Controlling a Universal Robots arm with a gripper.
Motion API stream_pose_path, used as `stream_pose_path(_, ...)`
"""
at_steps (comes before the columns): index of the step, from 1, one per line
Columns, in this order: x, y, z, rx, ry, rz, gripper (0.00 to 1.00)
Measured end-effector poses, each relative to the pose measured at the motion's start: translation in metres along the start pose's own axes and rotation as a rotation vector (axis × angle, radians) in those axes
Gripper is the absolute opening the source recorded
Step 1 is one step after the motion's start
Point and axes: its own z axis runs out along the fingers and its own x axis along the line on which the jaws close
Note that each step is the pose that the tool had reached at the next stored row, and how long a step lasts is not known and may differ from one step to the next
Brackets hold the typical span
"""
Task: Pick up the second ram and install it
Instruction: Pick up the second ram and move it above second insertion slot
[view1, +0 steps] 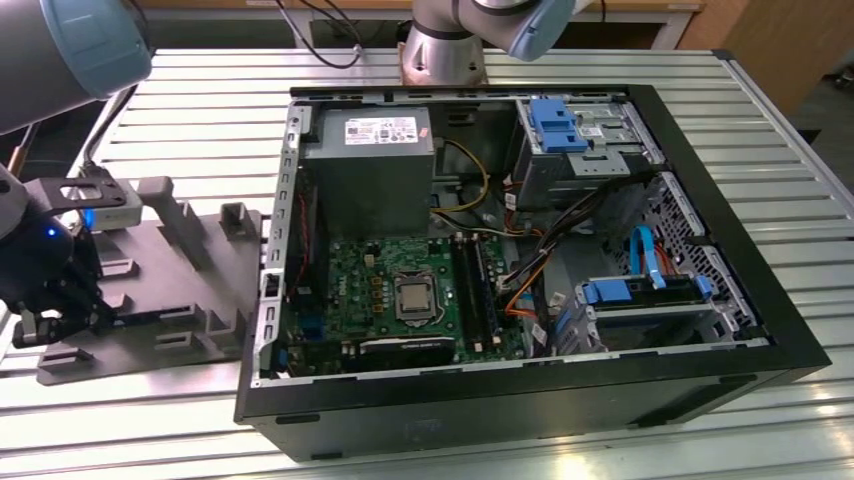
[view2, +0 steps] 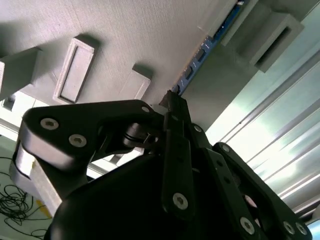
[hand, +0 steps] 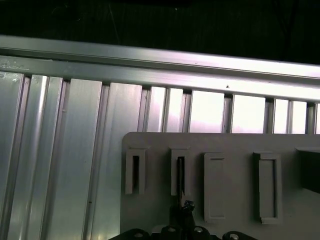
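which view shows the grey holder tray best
The exterior view: nearly the whole grey holder tray shows, beside the computer case. The first wrist view catches one slotted edge, the second a close patch.

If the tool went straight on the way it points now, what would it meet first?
Probably the second ram, held in the grey holder tray: the tool points at its near end. Depth is unclear, so the tray could come first.

The second ram (view2: 202, 50) was a thin dark-blue board with a row of black chips. In the second wrist view it stood on its long edge on the grey holder tray (view2: 125, 30), near the tray's edge. Its near end was pinched in the gripper (view2: 171, 97), and its far end reached a slotted post.
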Motion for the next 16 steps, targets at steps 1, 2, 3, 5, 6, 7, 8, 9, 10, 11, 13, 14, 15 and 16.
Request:
stream_pose_path(1,0.0000,0.0000,0.0002,0.0003,-0.0003,0.017,0.12)
stream_pose_path(2,0.0000,0.0000,0.0003,0.0005,-0.0005,0.035,0.12)
stream_pose_path(3,0.0000,0.0000,0.0004,0.0009,-0.0007,0.053,0.12)
stream_pose_path(5,0.0000,0.0000,0.0008,0.0016,-0.0014,0.089,0.12)
stream_pose_path(6,0.0000,0.0000,0.0009,0.0019,-0.0017,0.107,0.12)
stream_pose_path(7,0.0000,0.0000,0.0011,0.0024,-0.0022,0.126,0.12)
stream_pose_path(8,0.0000,0.0000,0.0012,0.0027,-0.0025,0.138,0.12)
stream_pose_path(9,0.0001,0.0000,0.0012,0.0027,-0.0026,0.139,0.12)
stream_pose_path(10,0.0000,-0.0001,0.0013,0.0029,-0.0026,0.139,0.12)
stream_pose_path(11,0.0000,-0.0001,0.0014,0.0030,-0.0027,0.139,0.12)
stream_pose_path(13,-0.0002,-0.0003,-0.0012,0.0048,-0.0039,0.139,0.12)
stream_pose_path(14,-0.0002,-0.0001,-0.0033,0.0040,-0.0032,0.139,0.12)
stream_pose_path(15,-0.0002,-0.0001,-0.0038,0.0035,-0.0028,0.138,0.12)
stream_pose_path(16,-0.0002,-0.0001,-0.0040,0.0033,-0.0026,0.137,0.12)
